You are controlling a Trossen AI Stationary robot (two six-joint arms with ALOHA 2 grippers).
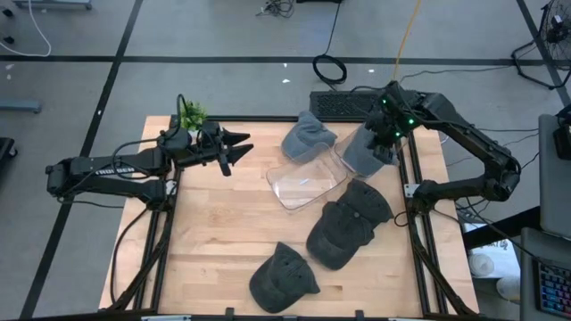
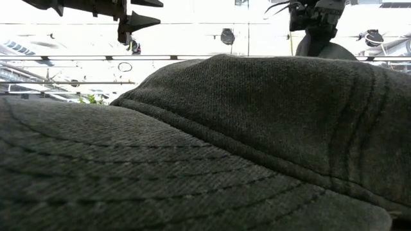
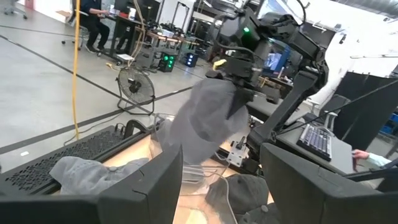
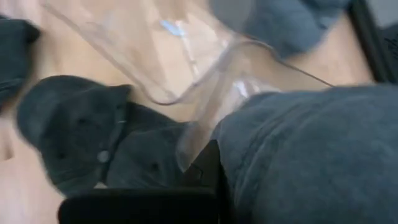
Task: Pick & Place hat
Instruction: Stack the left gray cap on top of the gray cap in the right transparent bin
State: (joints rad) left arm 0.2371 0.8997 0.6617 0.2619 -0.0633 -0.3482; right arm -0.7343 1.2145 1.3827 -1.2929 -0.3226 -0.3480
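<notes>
- Over at the far right corner of the table, the right gripper has its fingers clamped together on a grey hat, holding it up off the wood, just beside the clear bin.
- From the left wrist view that hat hangs limp from the right gripper, above the bin.
- Right wrist view is mostly grey hat fabric up close, with the bin's clear edge right next to it. Pretty blurry, so I can't say if the hat touches the bin.
- Left gripper hovers over the far left part of the table with its fingers spread apart and nothing between them, pointing toward the bin.
- A second grey hat lies at the far edge, touching the bin's far side.
- Two dark hats sit overlapped on the right, near the bin's near side.
- Another dark hat lies near the front edge. It fills almost the whole low view.
- Small green plant stands at the far left corner.
- Black box with a mesh top sits just past the far edge.
</notes>
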